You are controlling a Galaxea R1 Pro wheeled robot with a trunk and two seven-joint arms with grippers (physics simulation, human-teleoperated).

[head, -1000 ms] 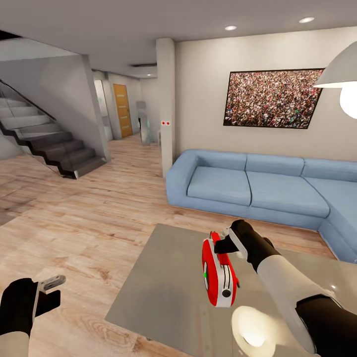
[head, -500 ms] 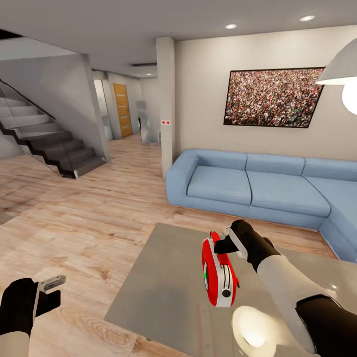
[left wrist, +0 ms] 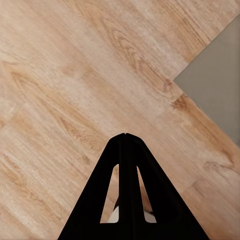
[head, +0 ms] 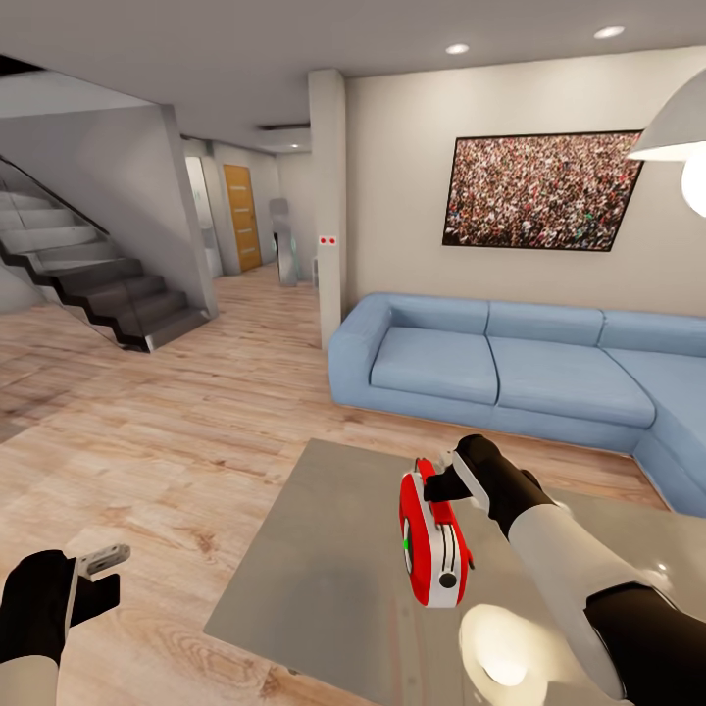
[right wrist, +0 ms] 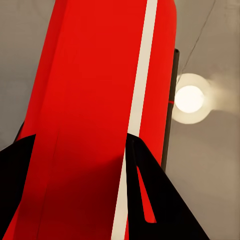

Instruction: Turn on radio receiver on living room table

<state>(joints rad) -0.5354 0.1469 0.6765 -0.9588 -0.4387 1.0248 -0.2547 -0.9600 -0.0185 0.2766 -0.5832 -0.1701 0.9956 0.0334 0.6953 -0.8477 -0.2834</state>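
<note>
Staircase (head: pixel 88 275) far left, one blue sofa (head: pixel 510 368) behind the table (head: pixel 324 579), nothing between. Left gripper (left wrist: pixel 125 136) pressed together over wood floor (left wrist: pixel 65 75), off the table corner. One radio receiver (head: pixel 431 539) held up above the table; right gripper (head: pixel 443 487) pinches its top. Right wrist view shows fingers (right wrist: pixel 150 200) flanking red casing, lamp glare (right wrist: pixel 189 98) beside.

Quick tally: 1 radio receiver (head: pixel 432 539), red w/ white trim. 1 counter (head: pixel 324 579), grey top. 2 hands in shot, left hand (head: pixel 98 579) and right hand (head: pixel 441 485). 1 blue sofa (head: pixel 510 373), L-shaped, w/ 3 seat cushions along the back wall run. 1 crowd picture (head: pixel 541 193) on the wall. 1 pendant lamp (head: pixel 677 147). 2 ceiling spotlights (head: pixel 456 48). 1 staircase (head: pixel 88 275). 1 wooden door (head: pixel 241 218) down the hall. 1 pillar (head: pixel 328 206), carrying 2 small red lights.
</note>
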